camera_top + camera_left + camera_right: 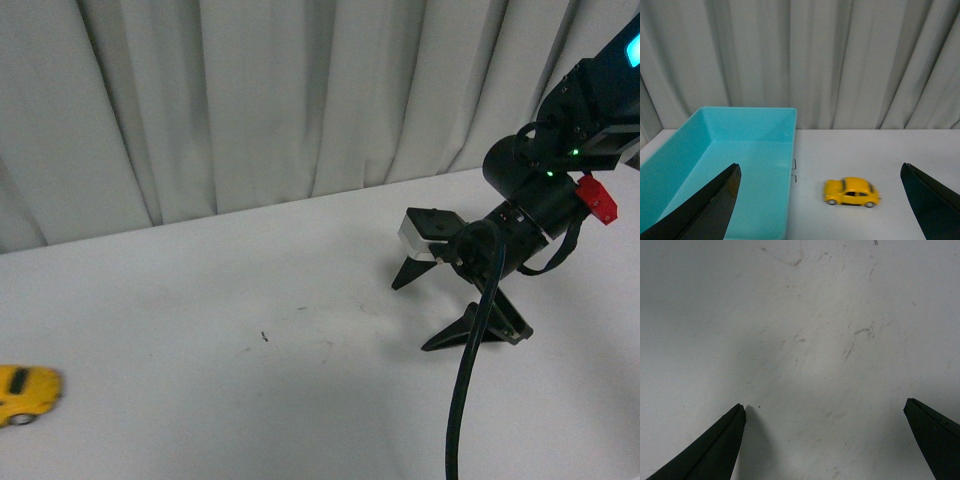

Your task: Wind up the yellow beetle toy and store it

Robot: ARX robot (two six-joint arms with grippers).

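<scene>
The yellow beetle toy stands on its wheels on the white table at the front view's far left edge, partly cut off. In the left wrist view the toy sits side-on just beside a turquoise bin, ahead of my left gripper, which is open and empty with its jaws wide apart. My right gripper is open and empty, low over the table at the right, far from the toy. In the right wrist view the right gripper has only bare scuffed table between its fingers.
The turquoise bin is empty and open-topped. Grey curtains hang behind the table's back edge. A black cable runs down from the right arm. Faint scuffs mark the white table.
</scene>
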